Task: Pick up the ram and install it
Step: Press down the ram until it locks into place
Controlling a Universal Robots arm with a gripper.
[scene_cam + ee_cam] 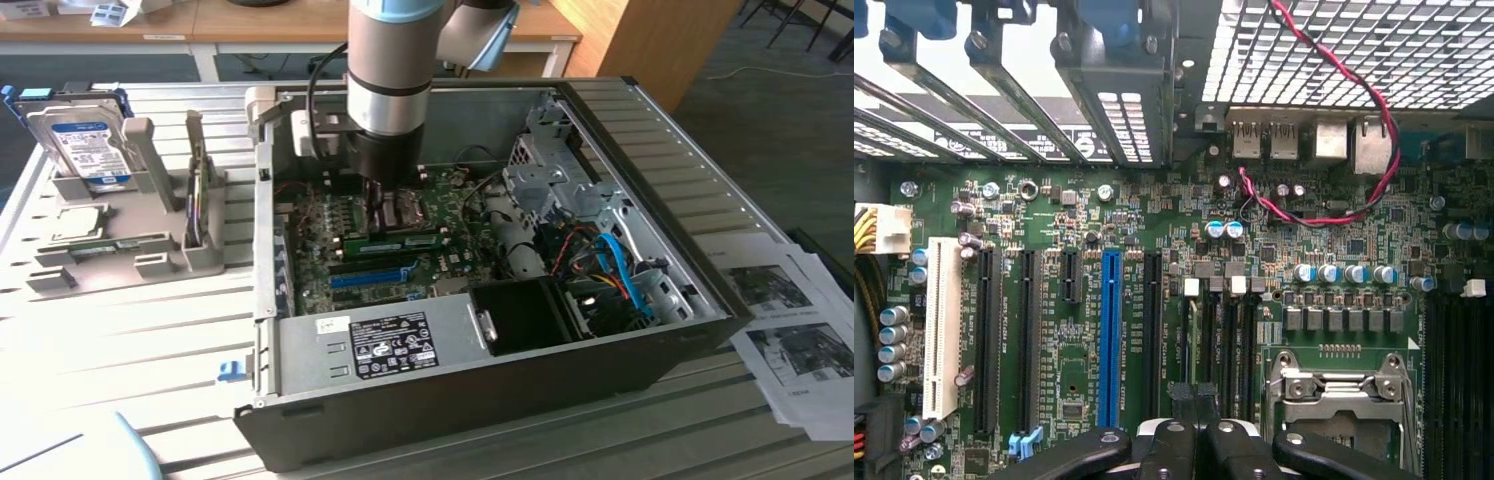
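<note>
Exterior view: the tool [378,192] hangs closed and empty over the motherboard [400,235]; a ram [398,243] lies in a slot just beneath it. Descending closed risks striking board components, or pressing the ram crooked.

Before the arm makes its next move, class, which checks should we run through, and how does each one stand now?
1. Hand shut: ok.
2. Hand inside the open case, above the motherboard: ok.
3. Ram on the motherboard near the hand, fully seated in its slot: cannot tell.
4. Hand gripping anything: no.
5. Red wire away from the hand: ok.
</note>
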